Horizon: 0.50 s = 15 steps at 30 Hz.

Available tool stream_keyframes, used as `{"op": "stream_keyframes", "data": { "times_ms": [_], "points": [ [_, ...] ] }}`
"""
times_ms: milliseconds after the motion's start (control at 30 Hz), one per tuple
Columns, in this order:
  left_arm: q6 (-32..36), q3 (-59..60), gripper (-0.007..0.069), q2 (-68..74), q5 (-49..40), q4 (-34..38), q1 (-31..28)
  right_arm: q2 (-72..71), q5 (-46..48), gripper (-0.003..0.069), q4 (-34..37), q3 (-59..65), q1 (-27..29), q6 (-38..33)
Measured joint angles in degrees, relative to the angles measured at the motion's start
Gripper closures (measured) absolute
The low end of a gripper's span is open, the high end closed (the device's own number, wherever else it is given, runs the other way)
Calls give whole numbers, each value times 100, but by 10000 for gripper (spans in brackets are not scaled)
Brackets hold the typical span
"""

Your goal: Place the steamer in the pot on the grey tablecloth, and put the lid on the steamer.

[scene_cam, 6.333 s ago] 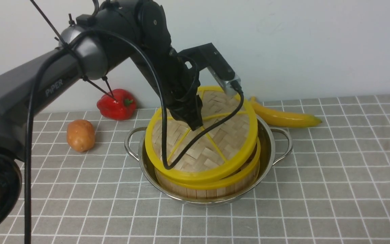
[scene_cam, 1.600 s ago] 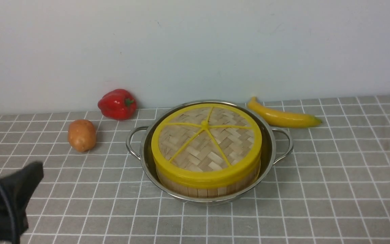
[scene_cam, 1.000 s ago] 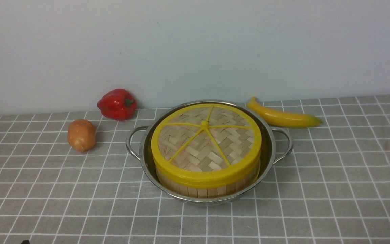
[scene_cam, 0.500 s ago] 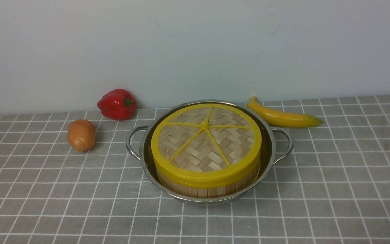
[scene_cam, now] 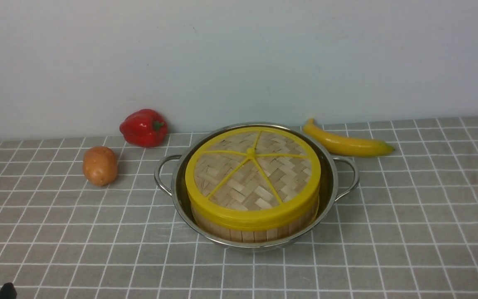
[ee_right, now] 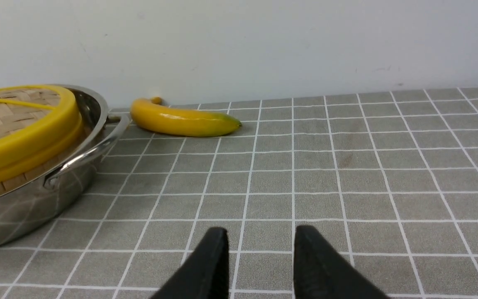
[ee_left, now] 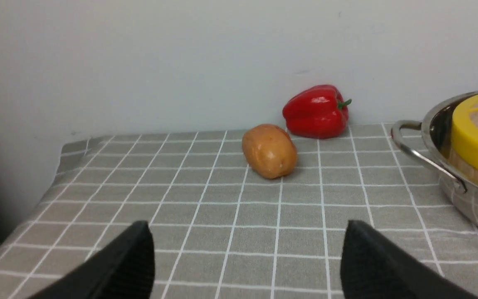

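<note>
- Both steps look finished: the steamer (scene_cam: 248, 236) sits inside the pot (scene_cam: 254, 246) on the grey tablecloth (scene_cam: 131, 257), and the lid (scene_cam: 239, 182) covers it.
- The next move probably calls for nothing beyond resting both arms clear.
- The left tool (ee_left: 247, 245) stands wide, its jaws holding nothing; the right tool (ee_right: 262, 234) is parted more narrowly, also without a load.
- The lid hides whatever the steamer contains; between its wall and the pot's, some bare steel shows.

- We find no readable text, label or brand in any of the three views.
- We make out no number or sign either, neither in the front view nor in the wrist views.
</note>
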<state>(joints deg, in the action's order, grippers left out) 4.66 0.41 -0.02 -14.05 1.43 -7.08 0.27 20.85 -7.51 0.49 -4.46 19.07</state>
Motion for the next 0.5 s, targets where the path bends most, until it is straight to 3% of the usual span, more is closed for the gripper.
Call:
{"op": "stream_keyframes", "data": {
  "times_ms": [100,500],
  "points": [
    [-416,0,67,0,-290,-340,0,0,0,417,0,0,0,14],
    [-353,0,67,0,-453,-420,0,0,0,417,0,0,0,19]
  ]
}}
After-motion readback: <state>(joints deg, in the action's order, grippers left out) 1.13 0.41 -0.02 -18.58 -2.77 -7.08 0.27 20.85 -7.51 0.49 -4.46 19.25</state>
